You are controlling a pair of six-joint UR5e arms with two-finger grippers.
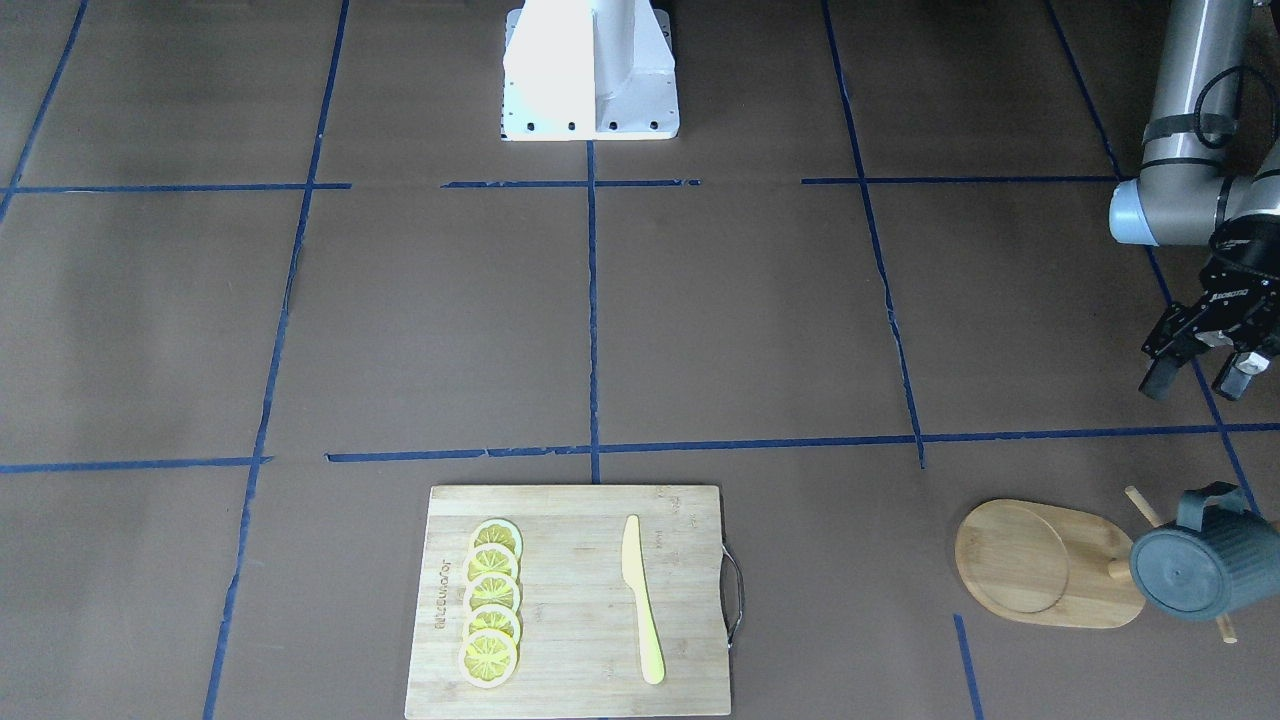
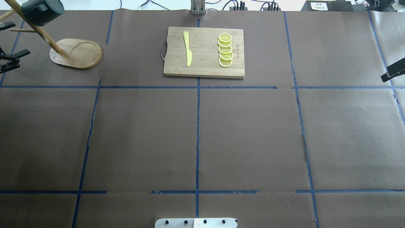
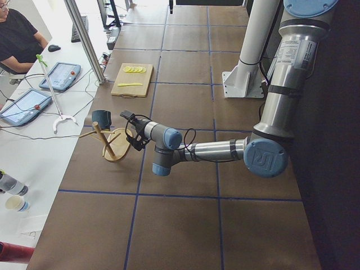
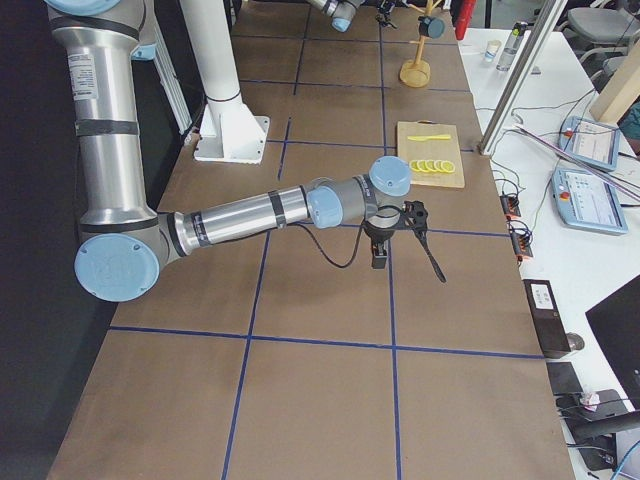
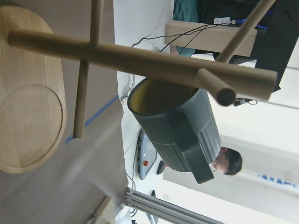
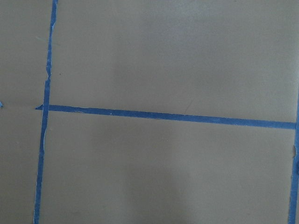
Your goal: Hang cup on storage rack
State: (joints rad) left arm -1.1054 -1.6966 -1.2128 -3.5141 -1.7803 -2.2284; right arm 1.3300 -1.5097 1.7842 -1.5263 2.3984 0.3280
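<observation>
Cup (image 3: 102, 118) on rack (image 3: 105, 142); left hand (image 3: 130, 133) just beside.

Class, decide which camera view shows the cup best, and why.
The left wrist-mounted view: the cup is largest there, showing yellow inside, ribs and handle by the storage rack pegs. Front-facing crops it at the edge; overhead shows it in a corner; side views show it tiny; the right wrist shows none.

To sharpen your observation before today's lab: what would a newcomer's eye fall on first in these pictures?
First, the dark cup hanging on the wooden storage rack near the table's far corner on the robot's left, with the left gripper open and empty close by. Next, the cutting board at the middle of the far edge, bearing a row of lemon slices and a yellow knife.
</observation>
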